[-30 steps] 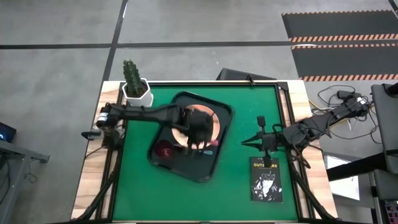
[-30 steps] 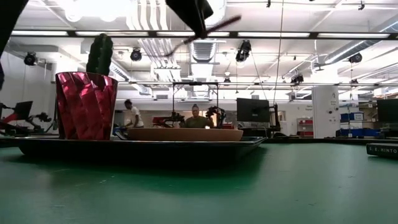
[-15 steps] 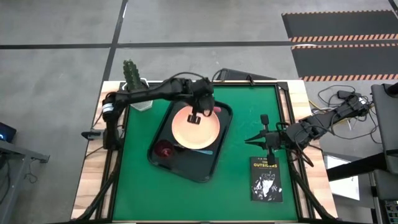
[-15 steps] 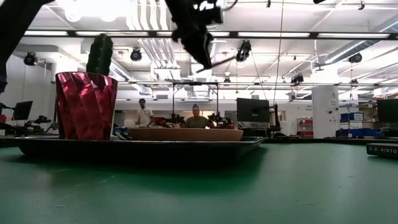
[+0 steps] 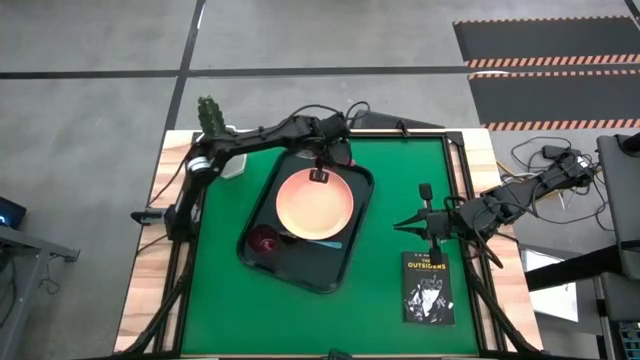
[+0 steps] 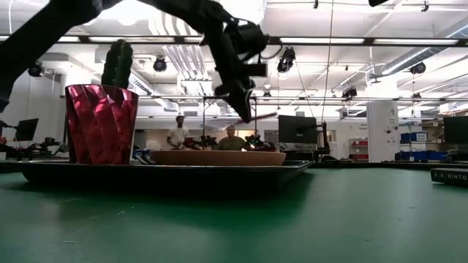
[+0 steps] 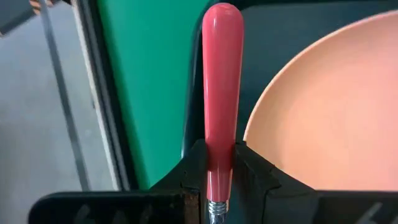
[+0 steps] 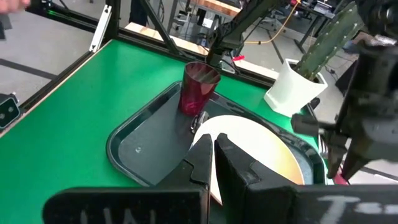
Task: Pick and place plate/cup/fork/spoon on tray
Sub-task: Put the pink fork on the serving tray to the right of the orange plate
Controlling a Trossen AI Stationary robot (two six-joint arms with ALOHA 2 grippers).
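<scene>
Left gripper (image 7: 208, 177): you will find its 2 dark fingers clamped on the slim fork with the pink-red handle (image 7: 222, 87), gripping the handle near the metal neck so the rounded handle end points away from the wrist. From above, you see this gripper (image 5: 322, 170) held over the far rim of the large near-black rectangular tray with rounded corners (image 5: 330, 274), at the far edge of the round peach-pink plate (image 5: 315, 205); the table-level camera shows it (image 6: 245, 102) raised clear above the plate (image 6: 218, 157), with the fork (image 6: 257, 117) angled roughly level. Note that the plate lies inside the tray, in the half farther from you. The small dark red translucent cup (image 5: 264, 240) stands upright in the tray beside the plate, toward the robot's left and the near side. The slim spoon with the light blue-teal handle (image 5: 325, 243) lies in the tray at the plate's near edge. Right gripper (image 5: 412, 226): it waits over the green table mat (image 5: 400, 310), well apart from the tray, with its fingers (image 8: 227, 163) close together and holding nothing. Beyond the tray's far left corner you see a white hexagonal pot with a green cactus (image 5: 212, 125); a black book (image 5: 428, 288) lies on the mat just on the near side of the right gripper.
</scene>
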